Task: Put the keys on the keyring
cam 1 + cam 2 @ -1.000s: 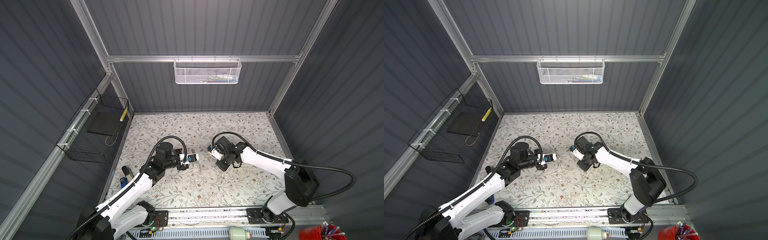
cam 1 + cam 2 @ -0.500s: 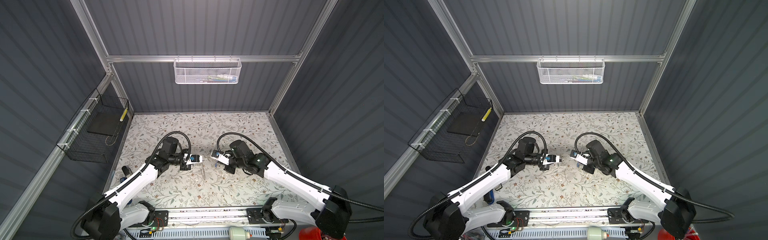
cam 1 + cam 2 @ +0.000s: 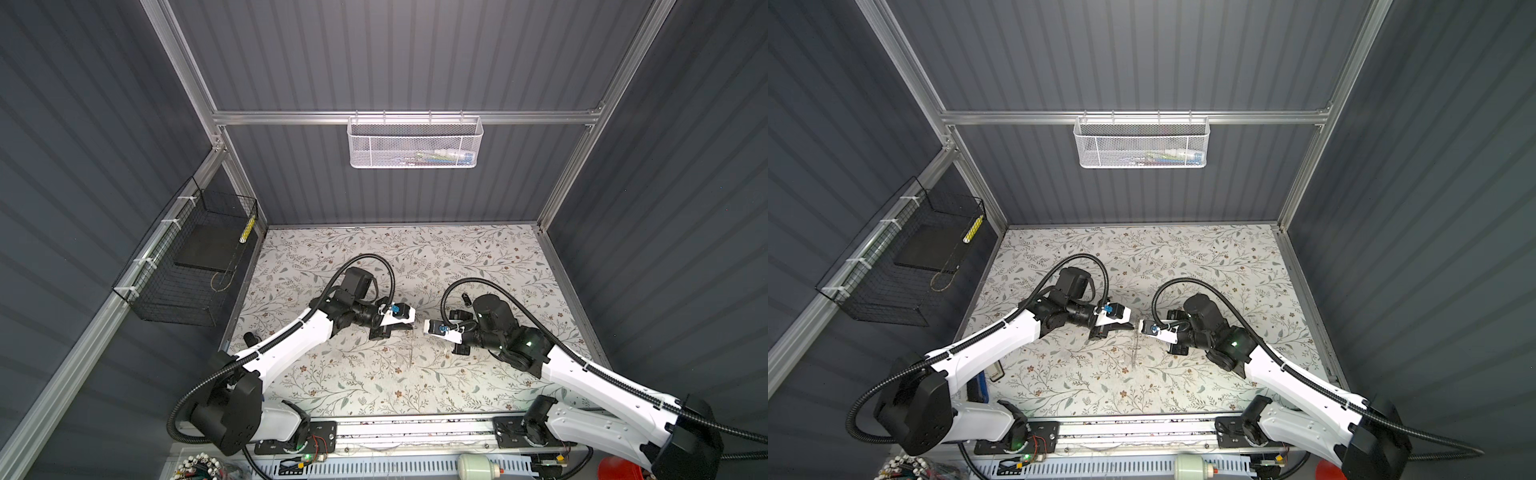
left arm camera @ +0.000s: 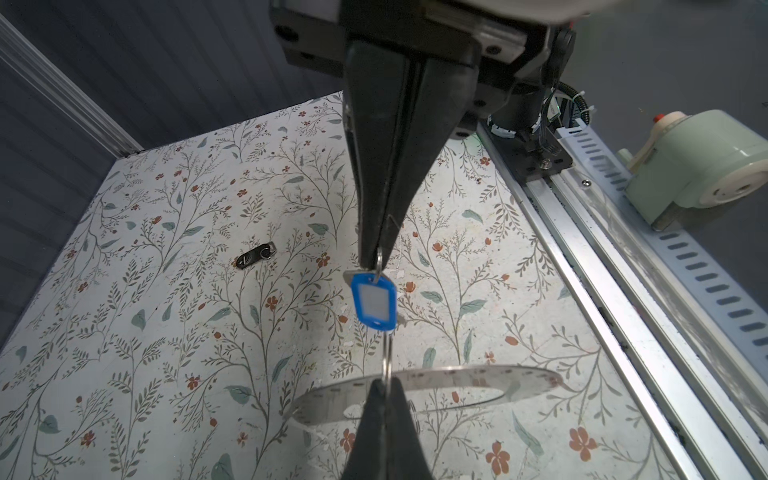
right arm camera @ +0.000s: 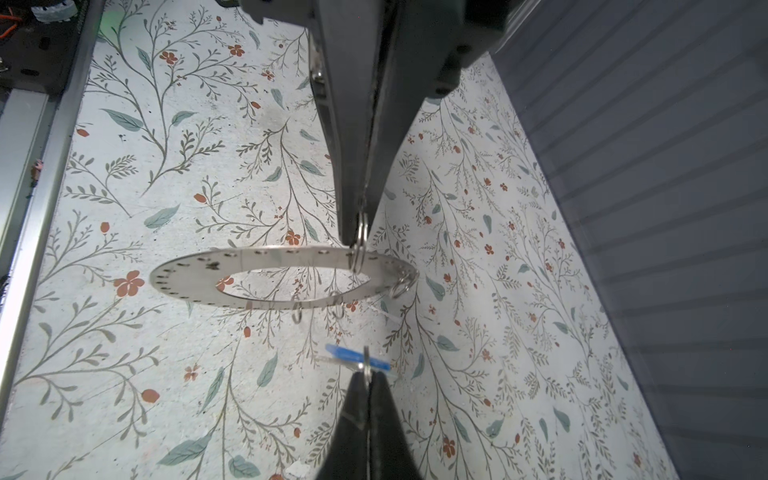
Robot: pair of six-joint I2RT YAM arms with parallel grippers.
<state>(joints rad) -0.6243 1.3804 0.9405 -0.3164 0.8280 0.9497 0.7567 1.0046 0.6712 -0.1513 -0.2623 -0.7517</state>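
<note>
The keyring (image 5: 195, 282) is a wide flat metal ring with holes round its rim. In both top views it hangs edge-on (image 3: 409, 351) (image 3: 1133, 353) between the arms. My left gripper (image 4: 386, 380) (image 3: 412, 327) is shut on a small split ring (image 5: 360, 239) threaded through its rim. Facing it and almost touching, my right gripper (image 5: 368, 374) (image 3: 424, 328) is shut on another small ring. That ring carries a blue tag (image 4: 373, 300) and a grey-silver key (image 4: 350, 277) half hidden behind the tag. Further keys are out of view.
A black tag (image 4: 255, 257) (image 3: 466, 298) lies on the floral mat behind the right arm. A few small split rings (image 5: 401, 286) hang from the keyring's rim. The metal rail (image 4: 582, 232) runs along the front edge. A white mesh basket (image 3: 415, 143) and a black wire basket (image 3: 187, 266) hang on the walls.
The right gripper has risen and the left has come toward it, so their tips now nearly meet over the middle of the mat. Both stay shut on their rings.
</note>
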